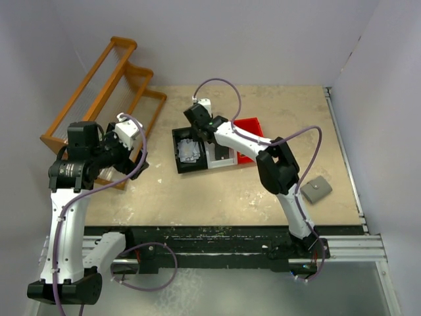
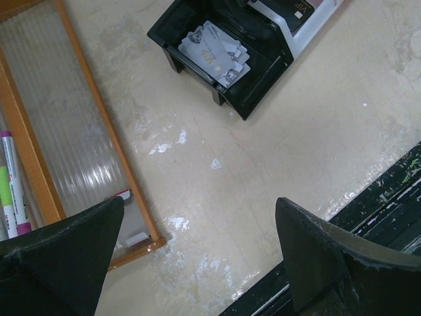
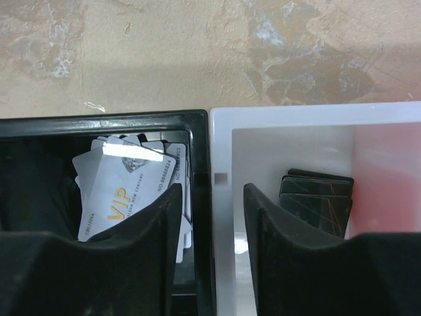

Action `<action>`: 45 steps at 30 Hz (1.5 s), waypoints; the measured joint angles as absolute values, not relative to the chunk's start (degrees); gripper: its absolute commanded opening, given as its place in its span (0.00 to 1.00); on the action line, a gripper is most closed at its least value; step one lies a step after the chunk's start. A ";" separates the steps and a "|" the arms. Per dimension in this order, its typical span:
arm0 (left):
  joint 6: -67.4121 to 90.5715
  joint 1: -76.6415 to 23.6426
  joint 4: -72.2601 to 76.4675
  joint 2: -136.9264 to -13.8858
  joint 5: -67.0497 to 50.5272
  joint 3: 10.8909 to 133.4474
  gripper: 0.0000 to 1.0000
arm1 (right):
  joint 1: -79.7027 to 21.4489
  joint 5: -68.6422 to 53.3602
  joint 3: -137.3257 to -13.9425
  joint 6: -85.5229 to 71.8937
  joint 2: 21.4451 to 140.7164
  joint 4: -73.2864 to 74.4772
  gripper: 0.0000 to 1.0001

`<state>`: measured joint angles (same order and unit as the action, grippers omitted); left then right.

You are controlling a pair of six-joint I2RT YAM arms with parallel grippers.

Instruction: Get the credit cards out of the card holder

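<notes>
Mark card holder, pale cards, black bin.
card holder (image 1: 316, 189): top view, middle of its grey face.
pale cards (image 3: 125, 187): right wrist view, top VIP card's face.
black bin (image 3: 99, 120): right wrist view, far rim.

you're in a robot lab cell: plain white panels (image 1: 276, 39) box in the far and right edges of a scuffed beige table (image 1: 230, 197), and a left arm (image 1: 62, 224) and right arm (image 1: 279, 168), both cabled, bolt to a metal rail (image 1: 355, 249) at the near edge.

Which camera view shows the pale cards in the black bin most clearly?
The right wrist view: the cards are close and the gold VIP print is readable. The left wrist view shows them smaller, near its top. The top external view shows only a pale patch.
</notes>
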<state>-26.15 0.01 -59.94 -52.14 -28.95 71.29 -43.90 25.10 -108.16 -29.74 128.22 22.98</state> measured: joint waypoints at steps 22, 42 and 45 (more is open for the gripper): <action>-28.27 0.01 -55.72 -57.58 -28.18 66.46 0.99 | -21.34 30.30 -52.14 -59.59 58.74 40.95 1.00; -28.73 0.01 -55.77 -57.58 -31.24 66.50 0.99 | 12.73 21.23 -42.41 -57.69 65.98 32.80 0.99; -28.75 0.01 -55.77 -57.58 -31.29 66.52 0.99 | 13.96 20.14 -41.63 -56.75 70.37 29.82 0.98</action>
<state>-28.75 0.01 -55.77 -57.58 -31.29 66.52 13.96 20.14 -41.63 -56.75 70.37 29.82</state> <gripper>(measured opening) 0.992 0.987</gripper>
